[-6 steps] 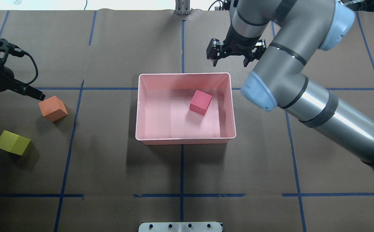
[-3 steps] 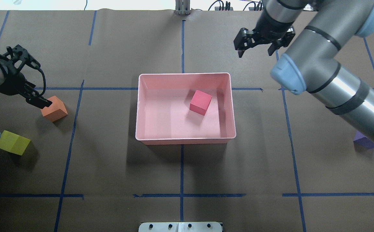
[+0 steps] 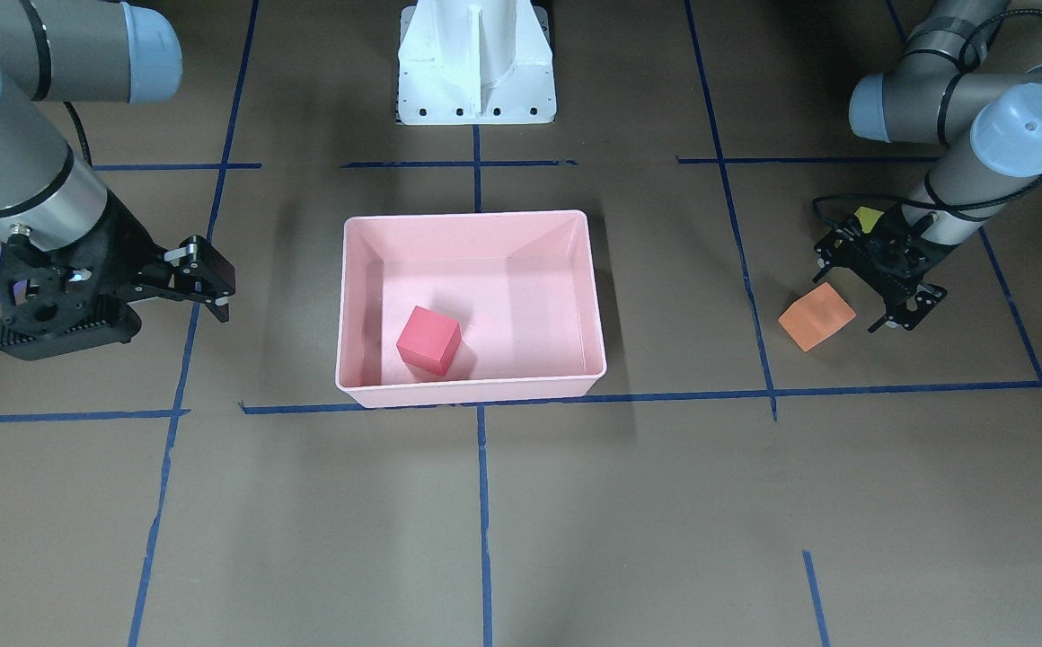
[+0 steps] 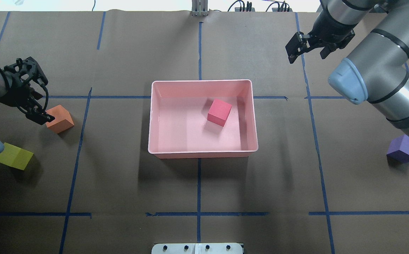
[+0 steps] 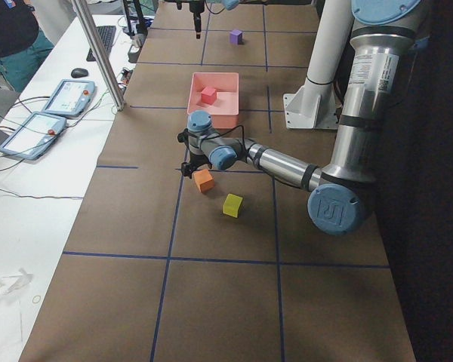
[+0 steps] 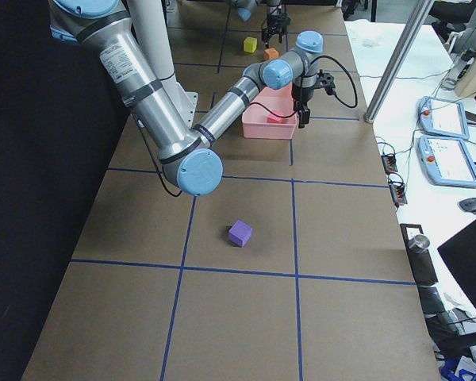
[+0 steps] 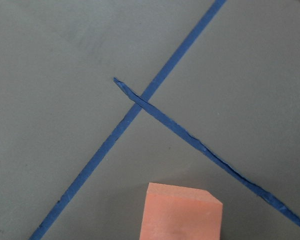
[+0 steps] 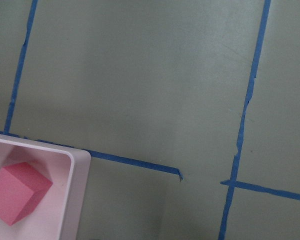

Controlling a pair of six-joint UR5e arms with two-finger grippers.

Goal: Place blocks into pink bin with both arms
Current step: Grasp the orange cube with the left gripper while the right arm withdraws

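Blocks are being shown at four spots on a brown table (image 4: 197, 183) marked with blue tape lines (image 4: 199, 213). The red-pink block (image 4: 219, 112) is lying inside the pink bin (image 4: 201, 82), in the bin's right half as seen from overhead and clear of its walls, while the other three are lying outside it on the table. The orange block (image 4: 60, 119) is sitting well to the left of the bin, with the yellow-green block (image 4: 13, 156) near it, closer to the robot and farther left. The purple block (image 4: 403, 149) is sitting alone, well to the right of the bin, its edge being covered by the right arm (image 4: 384, 81) in the overhead view.

The left gripper (image 4: 42, 117) is being held low at the orange block, on the side away from the bin, with its fingers spread apart in the front-facing view and nothing between them. One fingertip is being seen near the block's edge; it is not touching. In the left wrist view the orange block is being cut off by the bottom edge, below a crossing of two tape lines.

The right gripper (image 4: 306, 58) is being held above bare table beyond the bin's far right corner, jaws wide apart and empty, well apart from the purple block. In the right wrist view a corner of the bin, with the red-pink block in it, is being caught at lower left. The white pedestal base (image 3: 476, 63) is standing on the robot's side of the bin.
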